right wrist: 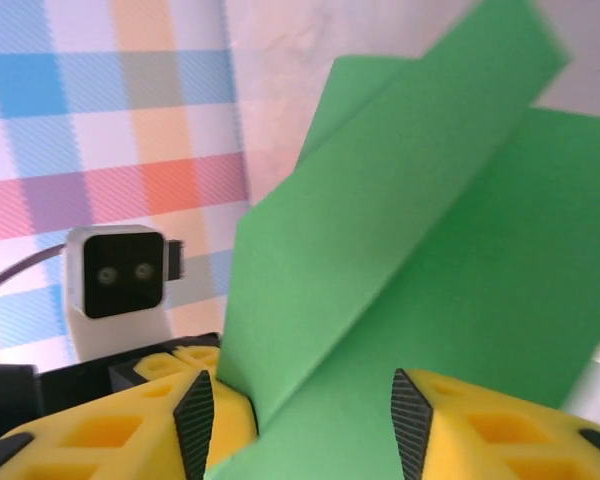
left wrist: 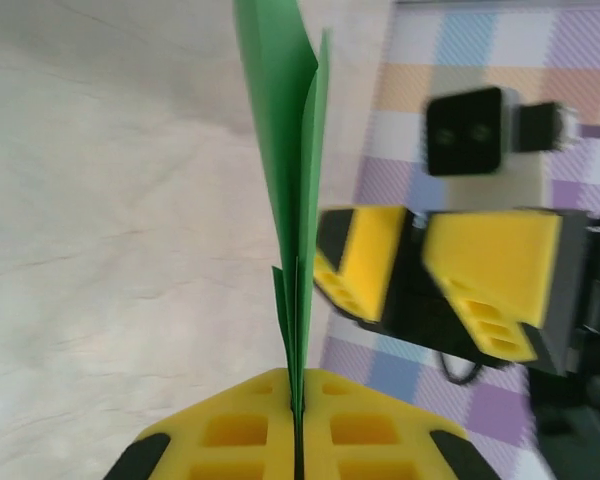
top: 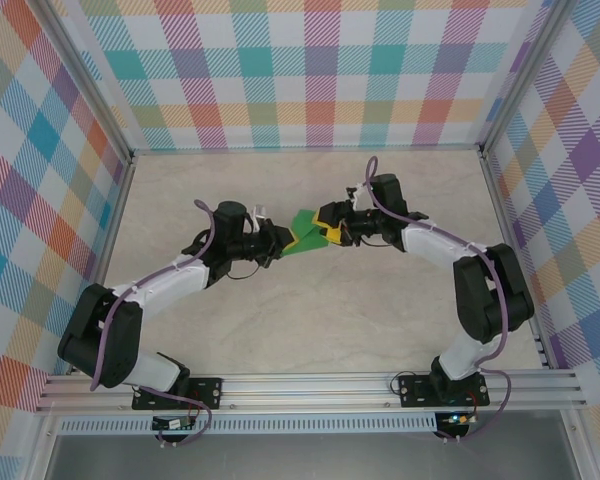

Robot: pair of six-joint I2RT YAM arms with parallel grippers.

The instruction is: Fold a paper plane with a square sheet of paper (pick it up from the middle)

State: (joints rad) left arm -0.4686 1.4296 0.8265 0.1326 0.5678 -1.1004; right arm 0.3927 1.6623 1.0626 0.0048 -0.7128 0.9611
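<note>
The green paper (top: pixel 302 238) is folded into a narrow creased shape with wing-like flaps and is held above the table between both arms. My left gripper (top: pixel 279 241) is shut on its lower folded edge, and in the left wrist view the paper (left wrist: pixel 285 150) rises upright out of the pressed-together yellow jaws of my left gripper (left wrist: pixel 298 412). My right gripper (top: pixel 327 235) is open. In the right wrist view the paper's flaps (right wrist: pixel 430 250) pass between the spread fingers of my right gripper (right wrist: pixel 302 418), and neither pad presses on them. Both right fingers show beside the paper.
The beige table (top: pixel 310 320) lies below the paper. Plaid walls (top: pixel 320 80) enclose the back and both sides, with metal frame posts at the corners. An aluminium rail (top: pixel 310 385) carrying the arm bases runs along the near edge. The left wrist's camera (right wrist: pixel 115 270) faces the right gripper closely.
</note>
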